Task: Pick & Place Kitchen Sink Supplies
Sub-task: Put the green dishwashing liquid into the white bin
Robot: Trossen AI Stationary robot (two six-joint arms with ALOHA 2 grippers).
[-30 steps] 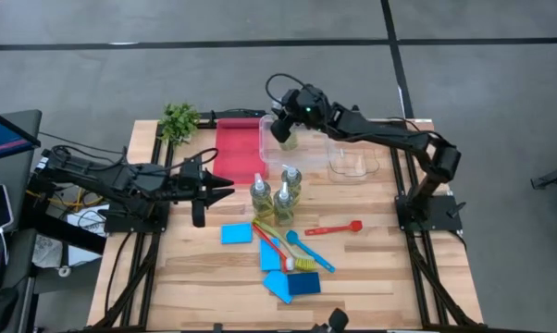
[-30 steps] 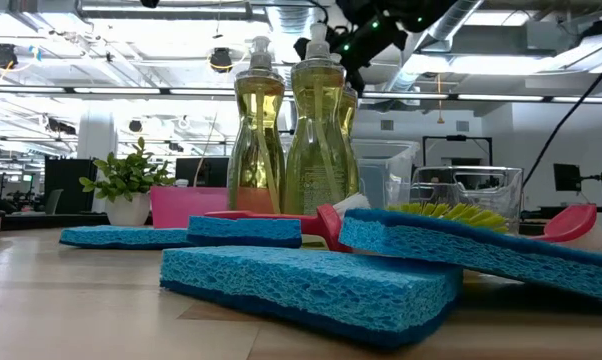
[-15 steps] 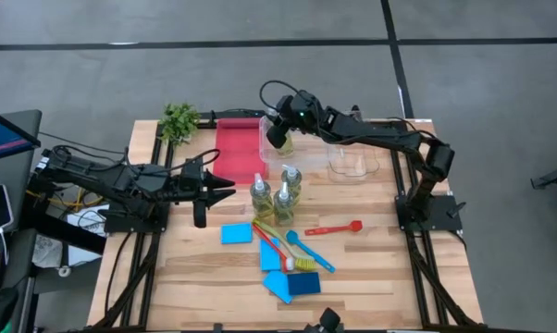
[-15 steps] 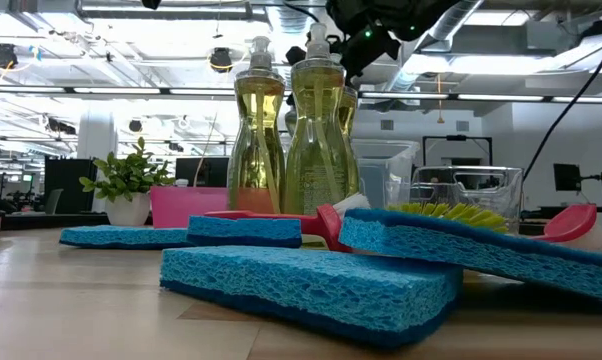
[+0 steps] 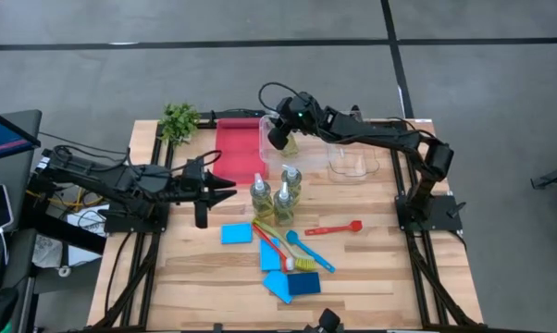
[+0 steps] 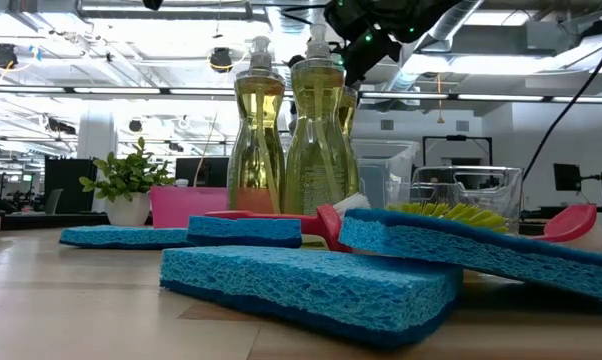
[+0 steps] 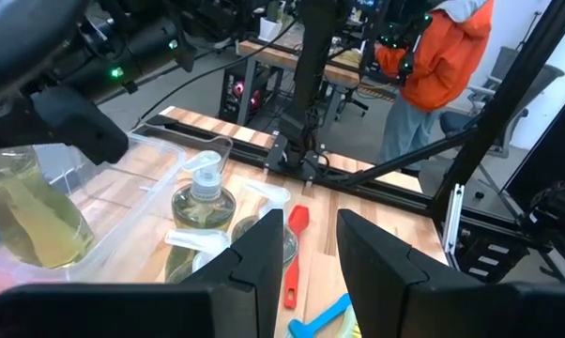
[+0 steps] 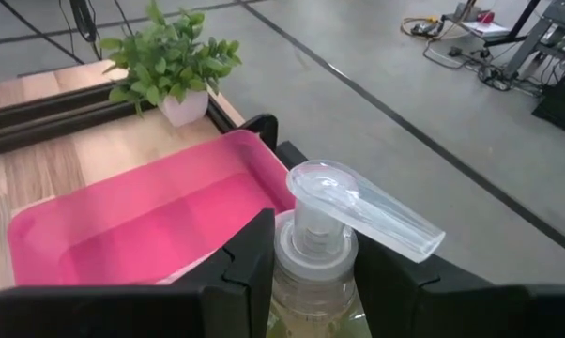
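As in the earlier frames, the right arm is stretched leftward along the far edge; its right gripper [image 5: 280, 137] is now held above the near-left clear bin [image 5: 288, 165], beside the red tray [image 5: 237, 148]. A soap bottle [image 8: 313, 246] is pinched at the neck between the fingers, off the table. Release into the bin is judged the likely next step. The left gripper [image 5: 225, 186] is parked near the table's left edge, fingers spread slightly, nothing held. Three bottles [image 5: 278, 194], sponges [image 5: 236, 233] and brushes [image 5: 332, 228] are left mid-table.
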